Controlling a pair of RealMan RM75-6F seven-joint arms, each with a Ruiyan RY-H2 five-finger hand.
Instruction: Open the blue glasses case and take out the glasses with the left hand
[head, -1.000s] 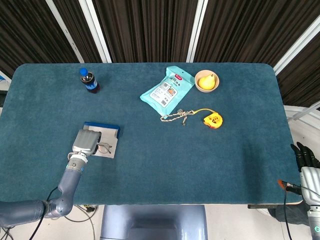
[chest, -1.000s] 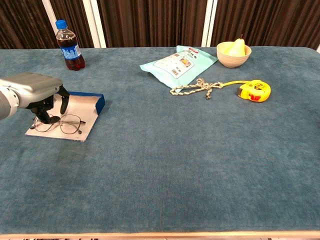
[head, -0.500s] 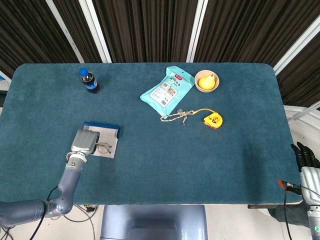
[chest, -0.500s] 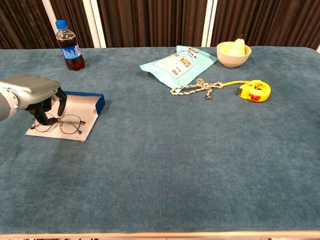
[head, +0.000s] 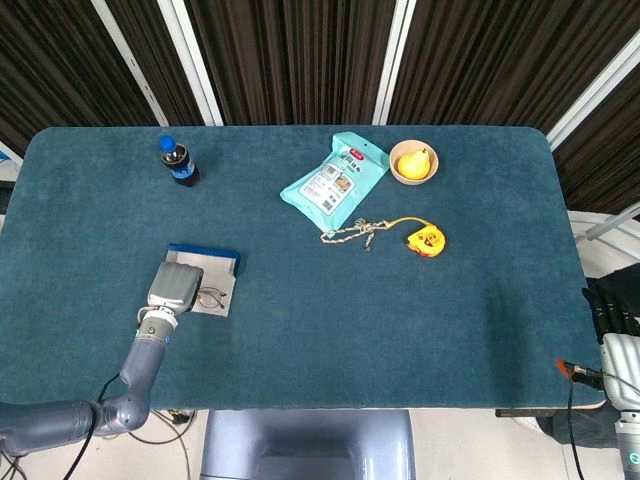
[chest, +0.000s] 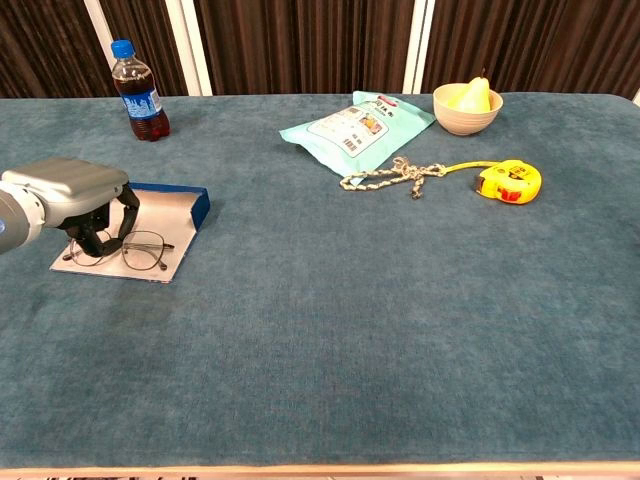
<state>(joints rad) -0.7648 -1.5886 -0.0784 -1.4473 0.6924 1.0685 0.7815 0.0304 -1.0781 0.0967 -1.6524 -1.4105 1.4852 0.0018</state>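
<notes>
- The blue glasses case (chest: 165, 214) is already lying open and flat near the table's left edge, pale grey lining up and its blue raised lip at the far end. Its long axis runs roughly near-to-far.
- The thin wire-rimmed glasses (chest: 130, 250) sit on the lining at the near end of the case, lenses side by side across the case's width.
- The left hand (chest: 72, 190) is palm down over the left part of the case, dark fingers (chest: 92, 235) curled down onto the left side of the glasses. Can't tell if they're actually clamped on the frame.
- The right hand (head: 612, 318) only shows at the table's right edge in the head view, well away from everything, dark fingers pointing up; can't tell how they're set.
- Labels: the dark cola bottle with blue cap (chest: 138, 91) and the teal snack bag (chest: 357, 124) both have print, too small to read.
- The yellow tape measure (chest: 510, 181) is beside the knotted rope (chest: 394, 175).
</notes>
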